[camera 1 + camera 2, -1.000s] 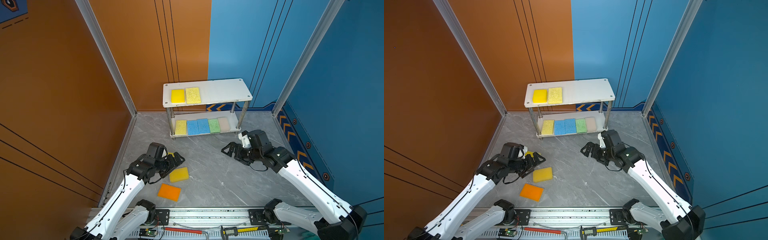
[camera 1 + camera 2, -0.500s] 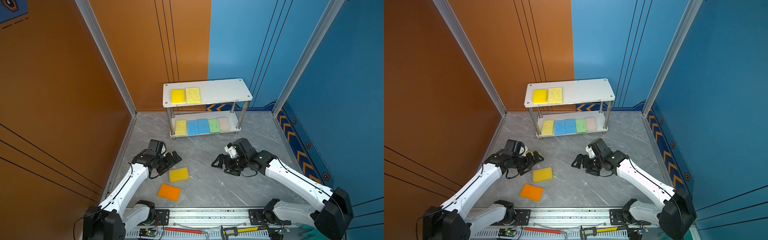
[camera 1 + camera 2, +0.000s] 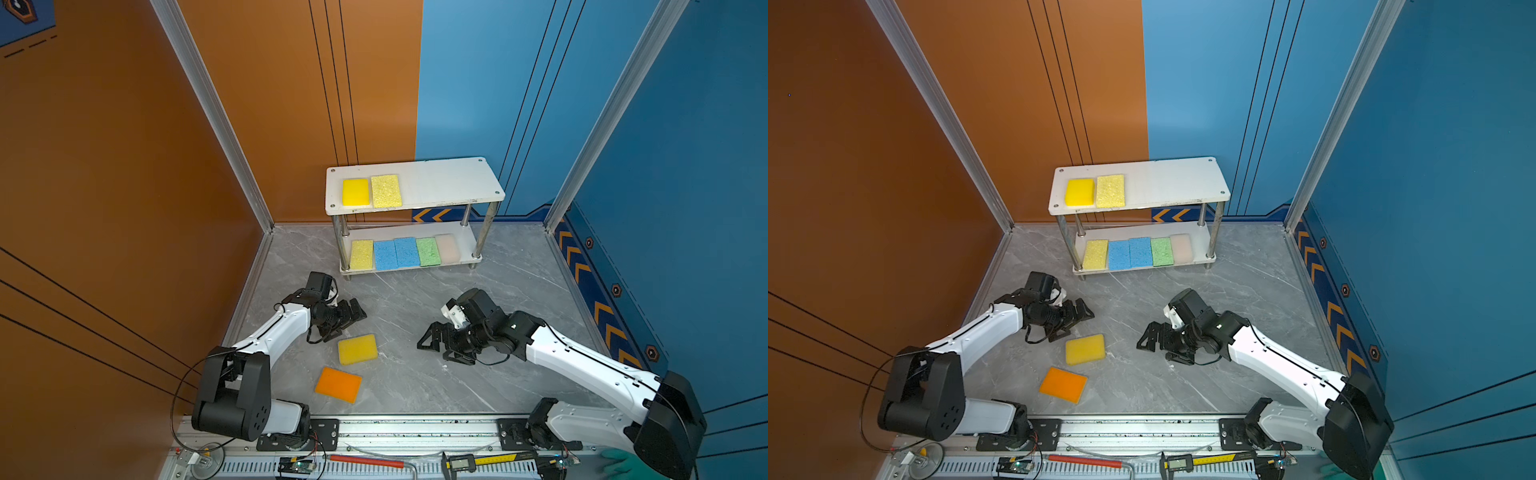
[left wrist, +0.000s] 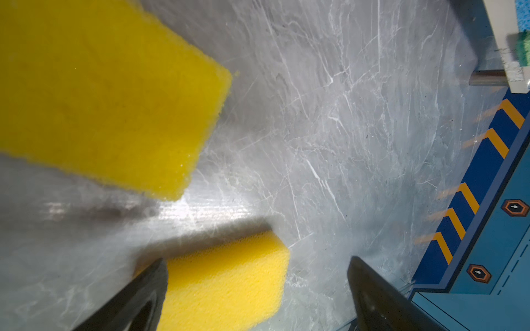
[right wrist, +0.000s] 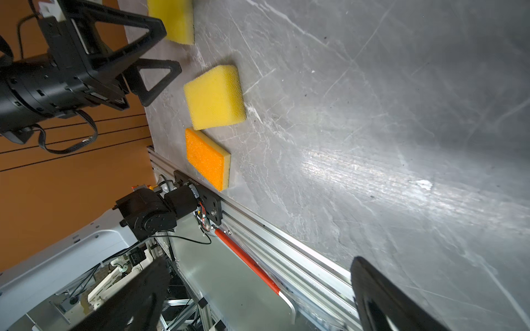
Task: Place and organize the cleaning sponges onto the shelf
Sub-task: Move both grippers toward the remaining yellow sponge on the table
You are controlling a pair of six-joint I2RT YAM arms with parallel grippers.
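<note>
Yellow sponge (image 4: 223, 283) lying between spread jaws of left hand (image 3: 347, 322), ungripped, 7 o'clock from shelf (image 3: 449, 183). Right hand (image 3: 438, 347) now drawn back from shelf toward 6 o'clock, open, empty. Pickup likely next.

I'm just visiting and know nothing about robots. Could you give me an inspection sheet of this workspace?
Surface: grey marbled table, scuffed.
Job's things: shelf holds seven sponges, two on top, five below; yellow sponge, orange sponge and a second yellow sponge lie on the table.
Clutter: red tool and caliper on the front rail.
Grippers: left gripper and right gripper open, holding nothing.
Cables: black cable loops at the left wrist.
Surroundings: orange wall, blue wall; green glove at the front edge.
</note>
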